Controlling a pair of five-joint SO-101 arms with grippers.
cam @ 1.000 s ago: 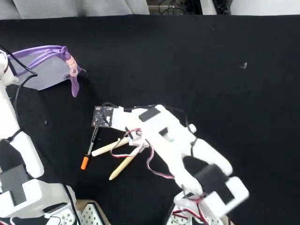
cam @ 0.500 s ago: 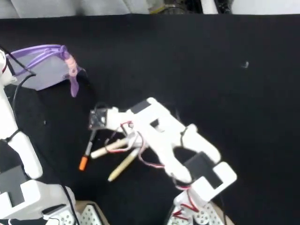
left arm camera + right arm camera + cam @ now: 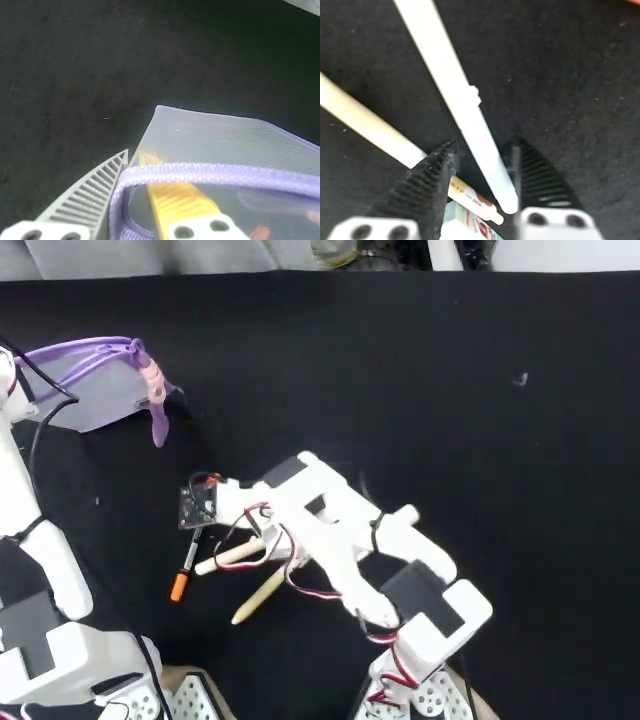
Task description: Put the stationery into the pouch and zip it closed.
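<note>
Pouch [image 3: 95,400] sits at the far left of the black table [image 3: 480,440]. It is translucent with a purple zip rim, and your left claw [image 3: 134,156] is clamped on that rim, with the grey finger outside and the yellow one inside, seen through the clear wall. Your right claw [image 3: 484,145] hangs low over the loose stationery, nearer the arms' bases and well apart from the pouch. Its fingers are spread and straddle a white pen [image 3: 445,65], one ribbed finger on each side with a dark gap between finger and pen, so you are gripping nothing there. A cream pen [image 3: 360,122] lies at an angle to the white pen and runs under one finger. From the high view you can see a black marker [image 3: 188,562] with an orange cap just beside that arm's tip. Both pens lie on the table next to it, all three outside the pouch.
</note>
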